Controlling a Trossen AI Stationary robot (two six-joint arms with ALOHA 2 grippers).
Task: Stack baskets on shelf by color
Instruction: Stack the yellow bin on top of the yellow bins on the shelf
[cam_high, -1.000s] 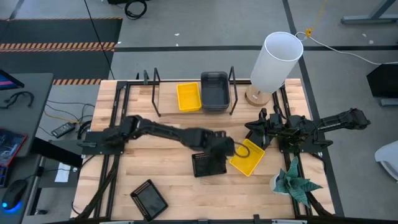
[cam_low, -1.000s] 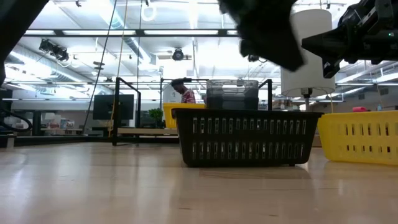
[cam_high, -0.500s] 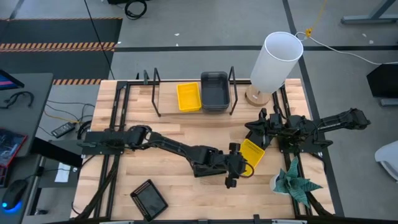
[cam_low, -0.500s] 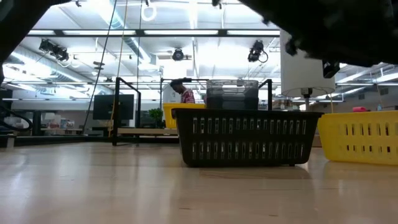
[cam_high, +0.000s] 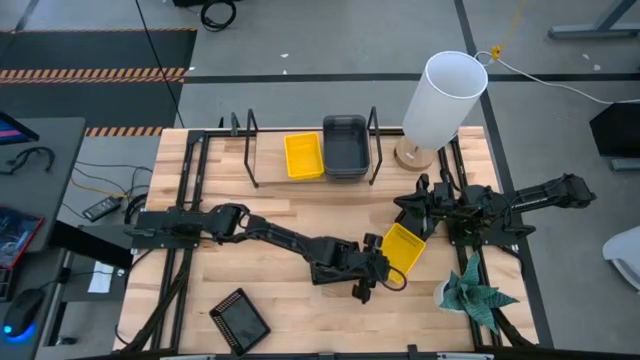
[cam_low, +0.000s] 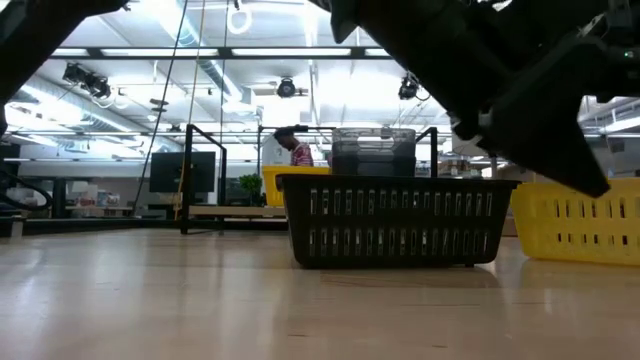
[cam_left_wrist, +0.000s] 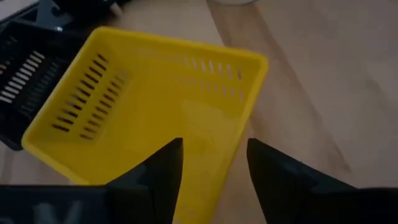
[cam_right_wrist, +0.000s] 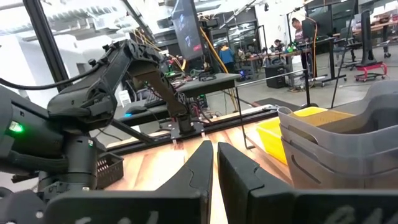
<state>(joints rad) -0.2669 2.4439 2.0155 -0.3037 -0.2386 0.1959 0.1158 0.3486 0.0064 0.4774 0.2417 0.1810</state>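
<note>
High view: the left arm reaches across the table centre, and the left gripper (cam_high: 368, 272) sits at the near-left edge of the loose yellow basket (cam_high: 403, 248). Half a sec ago the gripper was a touch higher and further right; 1 s ago it hung above the black mesh basket (cam_high: 325, 272). So the arm has moved off the black one and closed in on the yellow one; judged step: approach for pickup, nothing lifted yet. The right gripper (cam_high: 418, 203) waits by the table's right side, unchanged vs. both earlier frames. The shelf (cam_high: 268, 176) at the far edge holds a second yellow basket (cam_high: 303, 155) and a grey basket stack (cam_high: 344, 146) just beside it.

Low view: the black mesh basket stands flat on the table, same spot as before. The loose yellow basket shows at right, partly behind the left arm's dark bulk, which now fills more of the upper right than 0.5 s ago.

Left wrist view: fingers (cam_left_wrist: 161, 167) are moderately apart, straddling the near wall of the yellow basket, not clamped on it.

Right wrist view: fingers (cam_right_wrist: 198, 167) are nearly closed, a thin slit between them, holding nothing. Grey stack in front shows at least 2 nested.

Count: yellow 2 (1 shelved, 1 loose); black 2 visible, loose; grey at least 2, stacked on shelf. Judged remaining: yellow, then black.
</note>
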